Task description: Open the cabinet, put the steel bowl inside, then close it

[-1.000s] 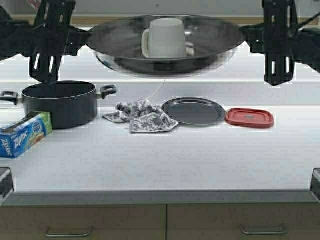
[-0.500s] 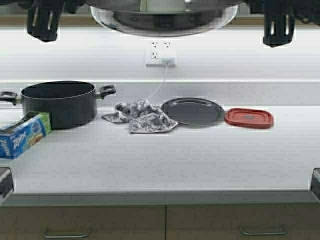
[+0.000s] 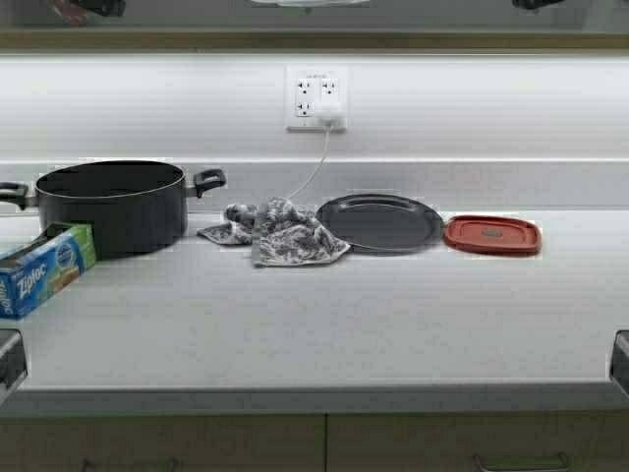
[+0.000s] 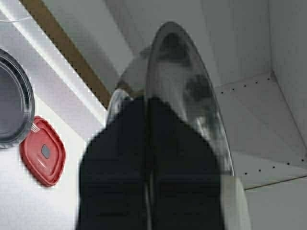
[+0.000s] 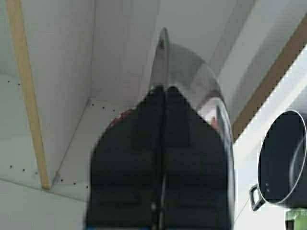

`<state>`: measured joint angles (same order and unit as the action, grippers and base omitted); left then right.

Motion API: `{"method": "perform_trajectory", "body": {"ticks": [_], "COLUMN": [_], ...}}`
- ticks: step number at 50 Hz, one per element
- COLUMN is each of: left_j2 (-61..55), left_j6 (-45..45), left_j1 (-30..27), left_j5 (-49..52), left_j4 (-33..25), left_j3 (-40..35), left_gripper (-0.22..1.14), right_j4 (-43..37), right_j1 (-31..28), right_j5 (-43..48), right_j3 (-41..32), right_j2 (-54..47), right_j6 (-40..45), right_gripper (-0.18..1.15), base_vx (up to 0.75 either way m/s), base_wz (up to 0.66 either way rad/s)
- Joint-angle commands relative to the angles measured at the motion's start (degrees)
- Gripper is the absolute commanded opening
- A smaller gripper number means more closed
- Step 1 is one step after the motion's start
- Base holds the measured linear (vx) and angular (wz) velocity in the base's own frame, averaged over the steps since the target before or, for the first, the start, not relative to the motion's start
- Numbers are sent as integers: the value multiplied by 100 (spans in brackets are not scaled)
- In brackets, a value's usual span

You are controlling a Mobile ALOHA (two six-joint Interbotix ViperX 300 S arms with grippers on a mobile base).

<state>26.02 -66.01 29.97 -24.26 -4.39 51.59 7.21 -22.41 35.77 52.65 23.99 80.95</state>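
Both arms are raised to the open cabinet, whose tan lower edge (image 3: 314, 41) runs along the top of the high view. The steel bowl (image 3: 310, 2) shows there only as a sliver. In the left wrist view my left gripper (image 4: 146, 100) is shut on the rim of the bowl (image 4: 192, 96), seen edge-on against the pale grey cabinet interior (image 4: 268, 57). In the right wrist view my right gripper (image 5: 163, 91) is shut on the opposite rim of the bowl (image 5: 192, 72), with the cabinet wall and shelf (image 5: 57, 72) behind it.
On the white counter stand a black two-handled pot (image 3: 110, 205), a Ziploc box (image 3: 44, 267), a patterned cloth (image 3: 275, 231), a dark flat plate (image 3: 380, 222) and a red lid (image 3: 491, 234). A wall outlet (image 3: 316, 98) has a cord plugged in. Tan drawer fronts (image 3: 472, 442) lie below.
Both grippers have lifted the steel bowl straight up, from just above the counter's back to almost out of the top of the high view. The counter items have stayed put.
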Motion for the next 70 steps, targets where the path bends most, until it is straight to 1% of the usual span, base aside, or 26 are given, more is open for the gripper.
{"method": "perform_trajectory", "body": {"ticks": [1, 9, 15, 20, 27, 31, 42, 46, 54, 64, 68, 70], "left_j2": [-105, -527, -1116, -1687, -2338, -2575, -2795, -2804, -2804, -2812, -2812, -2812], "left_j6": [114, 114, 114, 105, 105, 105, 97, 97, 97, 53, 26, 70], "left_j1": [369, 316, 123, -44, -149, -158, -202, -202, -202, -202, -202, -202], "left_j5": [105, 105, 132, 132, 123, 114, 105, 105, 97, 97, -9, -220], "left_j4": [-26, -167, -193, -211, -272, -308, -404, -510, -536, -554, -694, -817], "left_j3": [-545, -1090, -1652, -2162, -2769, -2979, -3067, -3032, -2927, -2628, -2479, -2382], "left_gripper": [2, 2, 2, 2, 2, 2, 2, 2, 2, 2, 4, 7], "right_j4": [-26, -97, -167, -176, -176, -176, -176, -185, -185, -149, -176, -149], "right_j1": [-343, -193, 18, 176, 325, 352, 378, 387, 378, 387, 378, 387], "right_j5": [-97, -422, -923, -1169, -1204, -1213, -1292, -1310, -1310, -1318, -1310, -1310], "right_j3": [-510, -1046, -1582, -1960, -2355, -2514, -2619, -2593, -2470, -2276, -2145, -2127], "right_j2": [-114, -378, -712, -1046, -1494, -1661, -1890, -1925, -1986, -2030, -2030, -2030], "right_j6": [-26, -18, -44, -62, -53, -44, -26, 0, 26, 26, 26, -44], "right_gripper": [7, 7, 7, 7, 7, 7, 7, 7, 7, 7, 7, 9], "base_vx": [9, 11, 13, 11, 12, 14, 14, 13, 10, 8, 6, 5], "base_wz": [-2, -1, 2, 3, 1, 0, 0, -1, -1, -1, 0, 0]}}
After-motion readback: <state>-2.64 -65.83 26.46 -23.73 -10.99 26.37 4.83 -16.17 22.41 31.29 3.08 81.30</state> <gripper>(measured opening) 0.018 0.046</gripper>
